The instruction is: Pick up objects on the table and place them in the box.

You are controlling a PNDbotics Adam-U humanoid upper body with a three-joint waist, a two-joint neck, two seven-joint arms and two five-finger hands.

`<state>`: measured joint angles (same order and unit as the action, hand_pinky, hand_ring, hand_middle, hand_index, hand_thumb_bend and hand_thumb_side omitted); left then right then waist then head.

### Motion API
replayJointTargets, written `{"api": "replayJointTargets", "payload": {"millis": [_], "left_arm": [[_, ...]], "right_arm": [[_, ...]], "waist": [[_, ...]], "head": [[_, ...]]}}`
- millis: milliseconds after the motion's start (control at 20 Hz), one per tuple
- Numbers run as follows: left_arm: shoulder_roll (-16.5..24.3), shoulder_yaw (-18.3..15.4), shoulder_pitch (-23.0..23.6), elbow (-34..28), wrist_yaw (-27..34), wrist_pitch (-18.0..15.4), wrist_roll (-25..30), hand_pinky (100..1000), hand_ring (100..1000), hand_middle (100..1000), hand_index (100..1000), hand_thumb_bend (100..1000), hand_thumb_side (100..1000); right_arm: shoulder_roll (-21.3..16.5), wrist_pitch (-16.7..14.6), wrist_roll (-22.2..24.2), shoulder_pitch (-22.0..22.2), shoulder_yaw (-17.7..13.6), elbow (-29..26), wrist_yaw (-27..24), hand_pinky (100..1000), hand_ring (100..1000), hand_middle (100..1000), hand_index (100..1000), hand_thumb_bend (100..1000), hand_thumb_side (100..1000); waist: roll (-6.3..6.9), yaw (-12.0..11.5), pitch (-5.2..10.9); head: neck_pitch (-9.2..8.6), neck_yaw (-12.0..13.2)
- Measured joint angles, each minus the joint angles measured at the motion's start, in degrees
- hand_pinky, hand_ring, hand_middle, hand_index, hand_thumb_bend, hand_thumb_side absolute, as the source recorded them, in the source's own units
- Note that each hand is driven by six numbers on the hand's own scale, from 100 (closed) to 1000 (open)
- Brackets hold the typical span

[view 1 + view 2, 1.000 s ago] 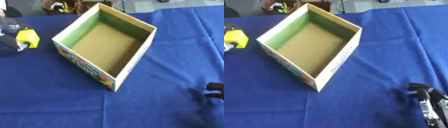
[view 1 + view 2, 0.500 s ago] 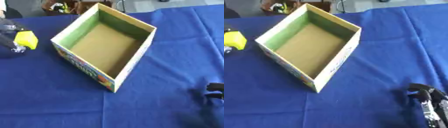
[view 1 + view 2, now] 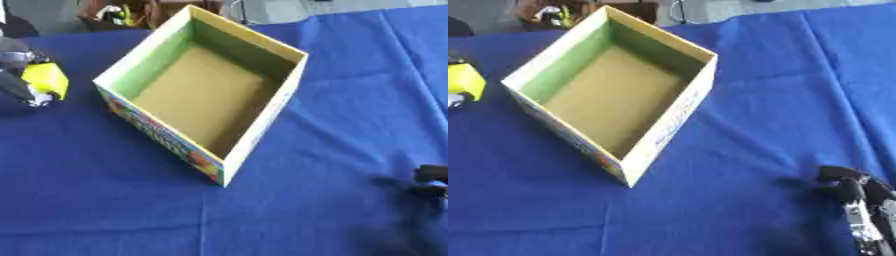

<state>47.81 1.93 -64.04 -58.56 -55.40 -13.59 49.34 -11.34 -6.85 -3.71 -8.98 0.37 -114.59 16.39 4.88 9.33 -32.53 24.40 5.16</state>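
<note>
An open cardboard box (image 3: 262, 122) with a green inner wall and a brown floor stands empty in the middle of the blue table. At the far left edge my left hand (image 3: 16, 87) is shut on a yellow object (image 3: 45, 80) beside the box, just above the cloth. The hand is dark and mostly cut off by the picture's edge. My right hand (image 3: 857, 200) rests open at the lower right corner with its fingers level, holding nothing, well away from the box.
A blue cloth (image 3: 350, 75) covers the whole table. Beyond the far edge stand dark furniture and small coloured items (image 3: 114, 12). Bare cloth lies right of the box and in front of it.
The whole picture has slid slightly down and left, so the camera moved. The left hand with the yellow object stays at the left edge and the right hand has not moved.
</note>
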Motion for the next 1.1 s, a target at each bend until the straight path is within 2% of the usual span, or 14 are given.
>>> {"api": "replayJointTargets", "payload": {"millis": [100, 250, 450, 650, 700, 800, 900, 1000, 1100], "left_arm": [[0.0, 0.0, 0.0, 0.2, -0.3, 0.0, -0.1, 452, 599, 749, 973, 281, 377], [0.0, 0.0, 0.0, 0.5, -0.2, 0.2, -0.3, 380, 553, 754, 970, 195, 295], [0.0, 0.0, 0.0, 0.9, 1.0, 0.7, -0.3, 339, 527, 740, 953, 120, 213], [0.0, 0.0, 0.0, 0.9, 2.6, 1.5, -1.3, 304, 504, 695, 929, 100, 170], [0.0, 0.0, 0.0, 1.0, 2.8, 1.7, -1.7, 282, 486, 647, 903, 100, 166], [0.0, 0.0, 0.1, 1.0, 3.2, 2.1, -3.1, 275, 480, 619, 886, 100, 168], [0.0, 0.0, 0.1, 1.0, 3.4, 2.5, -4.9, 246, 457, 547, 812, 100, 179], [-0.2, 0.0, 0.1, 1.0, 3.4, 2.7, -6.6, 222, 438, 506, 739, 100, 181], [-0.4, 0.0, 0.1, 0.9, 3.3, 2.9, -8.1, 207, 424, 490, 703, 100, 158]], "right_arm": [[0.0, 0.1, -0.1, -0.1, 0.0, 0.0, 0.0, 669, 776, 612, 754, 100, 940], [0.0, 0.1, -0.1, -0.1, 0.0, 0.0, -0.1, 670, 776, 611, 754, 100, 942], [0.0, 0.2, -0.3, -0.1, 0.0, 0.0, -0.1, 671, 775, 611, 754, 100, 946], [0.0, 0.3, -0.4, -0.1, 0.0, 0.0, -0.1, 671, 775, 611, 753, 100, 947], [0.0, 0.3, -0.4, -0.1, 0.0, 0.0, -0.1, 671, 775, 611, 753, 100, 948], [0.0, 0.4, -0.5, -0.1, 0.0, 0.0, -0.1, 671, 775, 611, 753, 100, 948], [0.0, 0.5, -0.5, 0.0, 0.0, 0.0, -0.1, 671, 774, 611, 753, 100, 947], [0.0, 0.6, -0.5, 0.0, 0.0, 0.0, -0.1, 671, 774, 610, 752, 100, 944], [0.0, 0.7, -0.5, 0.0, -0.1, 0.0, -0.1, 671, 773, 610, 752, 100, 945]], "waist": [[0.00, 0.1, -0.06], [0.00, 0.1, -0.10], [-0.02, 0.1, -0.12], [-0.04, 0.0, -0.12], [-0.05, 0.0, -0.12], [-0.15, 0.0, -0.12], [-0.24, 0.0, -0.12], [-0.27, -0.1, -0.12], [-0.38, -0.2, -0.09]], "head": [[-0.09, 0.0], [-0.10, 0.0], [-0.13, 0.0], [-0.32, 0.0], [-0.32, -0.1], [-0.33, -0.1], [-0.33, -0.1], [-0.32, -0.1], [-0.31, -0.1]]}}
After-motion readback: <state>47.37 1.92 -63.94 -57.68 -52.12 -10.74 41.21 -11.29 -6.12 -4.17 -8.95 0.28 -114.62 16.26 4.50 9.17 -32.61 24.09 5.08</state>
